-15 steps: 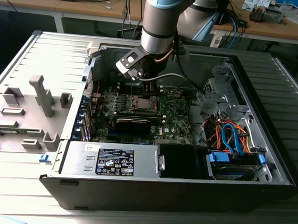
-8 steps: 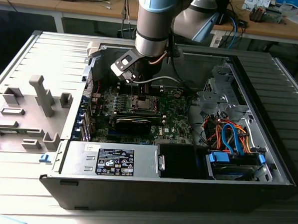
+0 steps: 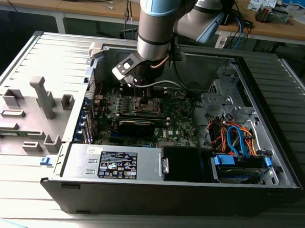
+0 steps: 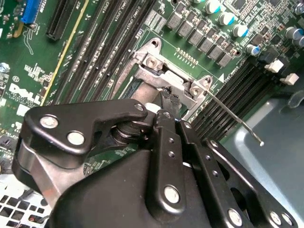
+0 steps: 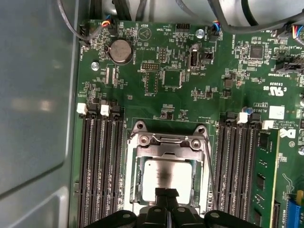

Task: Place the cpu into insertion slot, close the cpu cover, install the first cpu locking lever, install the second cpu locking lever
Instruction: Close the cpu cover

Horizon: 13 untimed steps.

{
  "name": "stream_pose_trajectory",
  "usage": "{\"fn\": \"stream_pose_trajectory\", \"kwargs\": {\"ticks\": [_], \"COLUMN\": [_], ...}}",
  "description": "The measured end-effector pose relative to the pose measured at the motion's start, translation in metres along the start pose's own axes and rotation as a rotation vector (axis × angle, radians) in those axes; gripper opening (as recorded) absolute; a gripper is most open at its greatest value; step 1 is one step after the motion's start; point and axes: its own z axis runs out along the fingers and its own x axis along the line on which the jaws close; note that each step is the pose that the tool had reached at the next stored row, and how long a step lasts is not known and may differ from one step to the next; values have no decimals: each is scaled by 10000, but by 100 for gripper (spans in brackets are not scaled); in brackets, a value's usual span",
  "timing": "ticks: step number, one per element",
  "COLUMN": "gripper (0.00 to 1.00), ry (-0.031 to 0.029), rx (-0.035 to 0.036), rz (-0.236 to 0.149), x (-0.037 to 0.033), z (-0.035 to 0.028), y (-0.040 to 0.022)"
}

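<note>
Gripper (image 5: 168, 194) has its fingers pinched together, nothing held between them, with the tips down right at the edge of the chip (image 5: 164, 176). Chip's sitting flat in the socket (image 5: 138, 185) with the metal cover (image 5: 166, 153) lying around it. One thin wire lever (image 4: 228, 110) sticks out loose over the green board (image 5: 142, 80).

A robotics lab: cable-strewn workbenches (image 3: 295, 30) behind an opened computer case (image 3: 189, 197).
</note>
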Motion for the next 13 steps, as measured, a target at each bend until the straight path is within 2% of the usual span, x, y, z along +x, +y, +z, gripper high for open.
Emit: {"fn": "stream_pose_trajectory", "kwargs": {"ticks": [6,13], "gripper": [11,11], "ry": [1,-3], "rx": [-1,1], "rz": [0,1], "x": [1,-1], "z": [56,93], "y": [-29,-30]}}
